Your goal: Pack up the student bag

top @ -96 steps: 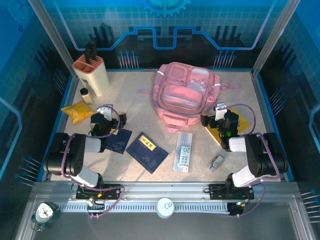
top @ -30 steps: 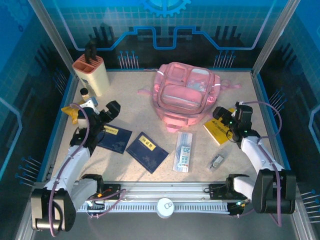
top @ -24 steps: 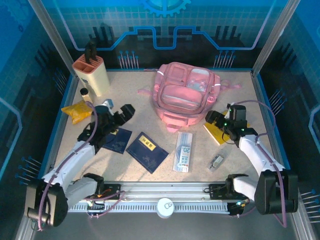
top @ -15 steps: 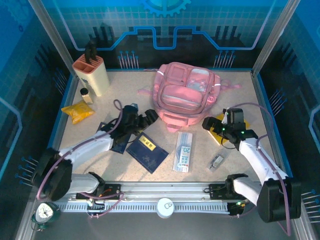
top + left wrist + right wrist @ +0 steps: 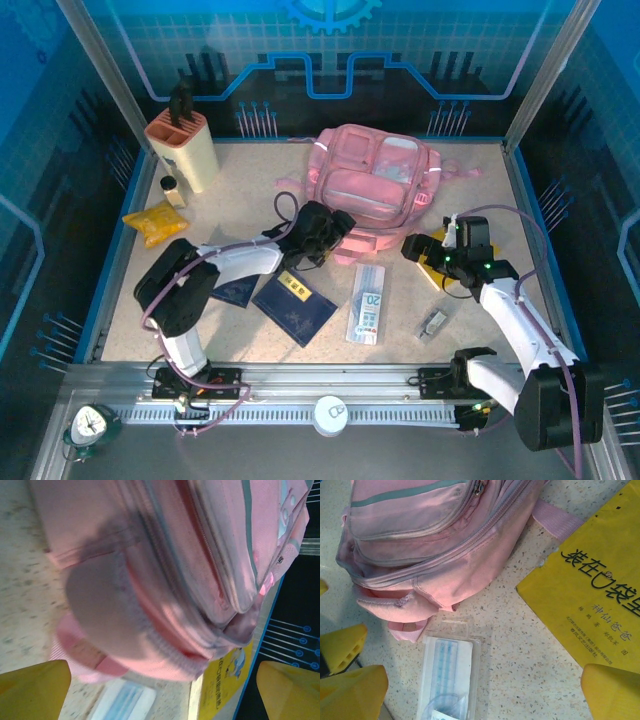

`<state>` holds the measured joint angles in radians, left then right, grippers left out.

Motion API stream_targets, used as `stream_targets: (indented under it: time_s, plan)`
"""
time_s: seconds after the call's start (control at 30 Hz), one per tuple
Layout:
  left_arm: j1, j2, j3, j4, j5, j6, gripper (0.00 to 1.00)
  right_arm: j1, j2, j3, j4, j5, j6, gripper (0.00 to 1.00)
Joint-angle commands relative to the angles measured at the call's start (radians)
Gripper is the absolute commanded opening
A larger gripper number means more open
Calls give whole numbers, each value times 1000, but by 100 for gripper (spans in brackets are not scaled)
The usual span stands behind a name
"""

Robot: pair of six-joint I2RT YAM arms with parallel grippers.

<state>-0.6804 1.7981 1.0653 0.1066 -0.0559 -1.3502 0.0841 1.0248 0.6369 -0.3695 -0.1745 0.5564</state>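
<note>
Counting from my console: one pink fabric backpack (image 5: 375,185) at twelve o'clock, two navy booklets (image 5: 293,303) at seven; both arms' jaws gape open.

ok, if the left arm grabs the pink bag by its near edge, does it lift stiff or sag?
Likely sags: the student bag is soft fabric, creased and slumped at its near edge. It looks barely filled, so it is probably light and may slide when pushed rather than resist. The loose straps would probably trail and could snag.
</note>
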Motion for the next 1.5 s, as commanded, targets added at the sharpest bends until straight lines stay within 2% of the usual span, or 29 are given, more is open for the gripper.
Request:
stream_targets:
  time_s: [0.0,0.13,0.27,0.37,0.47,0.6,0.83,1.0,1.17,1.27,1.33,1.4,1.47]
  plan:
    - [-9,66,68,-2,-17,-70,96,-9,-6,29,6,-24,-18,100]
    - [-10,134,136,-51,-27,-103,91,-10,-1,27,16,-19,-18,100]
    - [-4,172,176,-78,-52,-88,77,-10,3,29,18,-21,-24,100]
    - [12,190,182,-44,-25,-72,62,-8,2,29,17,-28,-37,100]
    - [22,181,177,-64,-60,-60,43,-5,3,26,13,-16,-45,100]
    - [49,168,166,-67,-48,-48,26,8,10,33,3,-7,-56,100]
    - [145,87,101,-105,-57,17,16,83,68,83,-20,8,-70,100]
    - [259,18,58,-171,-23,90,14,167,117,125,-28,18,-46,100]
    - [403,7,89,-207,91,218,17,276,148,138,7,42,39,100]
    - [450,-4,103,-211,158,275,30,319,168,143,36,35,86,100]
    - [453,-33,103,-235,147,309,46,340,171,150,34,66,85,100]
    - [453,-61,93,-250,147,327,56,335,167,157,13,104,84,100]
    - [452,-89,79,-263,156,344,62,298,166,156,9,78,97,99]
